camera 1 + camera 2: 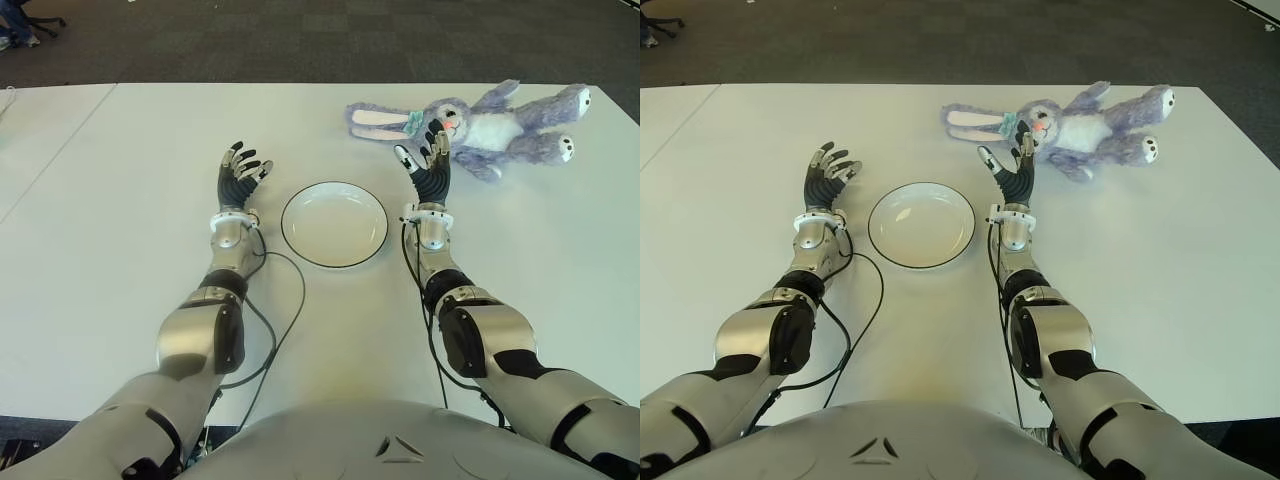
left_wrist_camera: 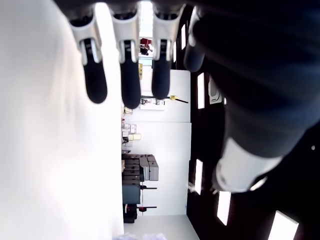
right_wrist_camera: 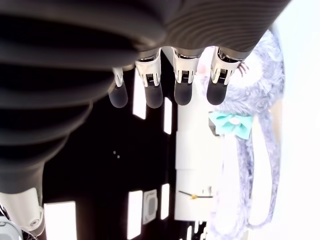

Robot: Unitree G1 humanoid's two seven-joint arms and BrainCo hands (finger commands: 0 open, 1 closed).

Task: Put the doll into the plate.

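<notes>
A white counter (image 1: 120, 200) fills the view, with dark carpet (image 1: 300, 40) beyond its far edge and a seam running along its left side. Wide bare surface lies left of the left robot hand (image 1: 238, 172) and right of the right arm. A white plate (image 1: 334, 223) with a dark rim sits between the two hands. The doll (image 1: 480, 122), a purple plush rabbit, lies on its back near the far right edge. The right robot hand (image 1: 428, 163), fingers spread and holding nothing, is just in front of the doll's head. The left robot hand is likewise spread and holds nothing.
</notes>
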